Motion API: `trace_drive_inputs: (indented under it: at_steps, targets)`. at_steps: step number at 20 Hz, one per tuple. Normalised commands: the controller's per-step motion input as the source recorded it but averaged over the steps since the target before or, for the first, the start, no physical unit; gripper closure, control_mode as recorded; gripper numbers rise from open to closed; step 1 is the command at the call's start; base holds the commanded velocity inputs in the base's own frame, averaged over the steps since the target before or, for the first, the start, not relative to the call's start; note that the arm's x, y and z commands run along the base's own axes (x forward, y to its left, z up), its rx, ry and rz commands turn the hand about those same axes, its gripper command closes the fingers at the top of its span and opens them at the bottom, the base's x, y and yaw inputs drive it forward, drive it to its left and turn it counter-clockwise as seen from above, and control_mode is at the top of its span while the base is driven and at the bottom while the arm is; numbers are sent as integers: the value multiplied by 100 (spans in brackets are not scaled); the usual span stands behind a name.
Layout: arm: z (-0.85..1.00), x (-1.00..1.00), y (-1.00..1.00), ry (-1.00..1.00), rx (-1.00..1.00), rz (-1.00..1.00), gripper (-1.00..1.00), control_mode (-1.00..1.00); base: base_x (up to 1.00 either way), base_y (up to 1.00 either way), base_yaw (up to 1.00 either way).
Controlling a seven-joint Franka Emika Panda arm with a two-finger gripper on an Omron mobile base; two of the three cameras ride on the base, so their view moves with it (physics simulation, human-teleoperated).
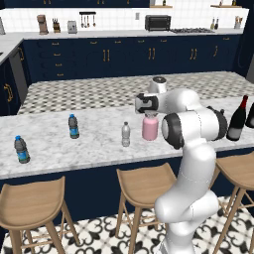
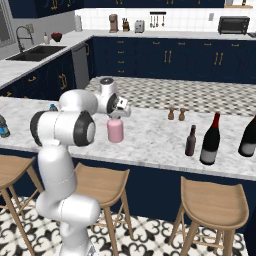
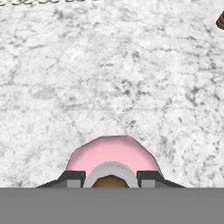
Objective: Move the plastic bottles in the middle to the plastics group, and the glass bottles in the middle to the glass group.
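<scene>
The gripper [image 3: 110,177] sits straight down over the pink bottle [image 1: 150,128] in the middle of the marble table [image 1: 99,144]. In the hand view its two dark fingers [image 3: 72,177] flank the bottle's narrow stoppered neck, narrowed to a small gap on either side of it; whether they already press on the neck I cannot tell, and the bottle stands upright on the table.

The main risk, as I judge it, is the hold itself: a thin, smooth neck above a squat, heavier body could slip or swing if the lift begins before the fingers are firmly seated, and the bottle could tip or drop. An off-centre closing could also push the neck sideways and topple it.

The clear bottle [image 1: 126,134] with the white cap stands just beside the pink one, near enough to be knocked by a sideways carry. The path to the wine bottles [image 2: 210,139] at the far right end passes the small brown bottle [image 2: 191,141] standing next to them, so a crowded set-down could bump it. The two blue-labelled bottles [image 1: 73,126] stand well apart on the other side.

No bottle's contents can be made out, and none looks open.
</scene>
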Motion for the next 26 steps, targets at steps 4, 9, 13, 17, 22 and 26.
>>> trace_drive_inputs:
  at_steps: [4,9,13,17,22,26]
  targets:
    - [40,-26,-85,-8,0,-1,100,-100,0,0,0]
    - [22,-14,-91,-1,0,-7,100,-100,0,0,0]
    - [2,-4,-95,0,-1,-23,100,-100,0,0,0]
    - [0,0,-91,0,-3,-38,100,-100,0,0,0]
    - [0,5,-69,-1,-6,-40,100,-100,0,0,0]
    - [0,16,-50,-1,-1,-32,100,-100,0,0,0]
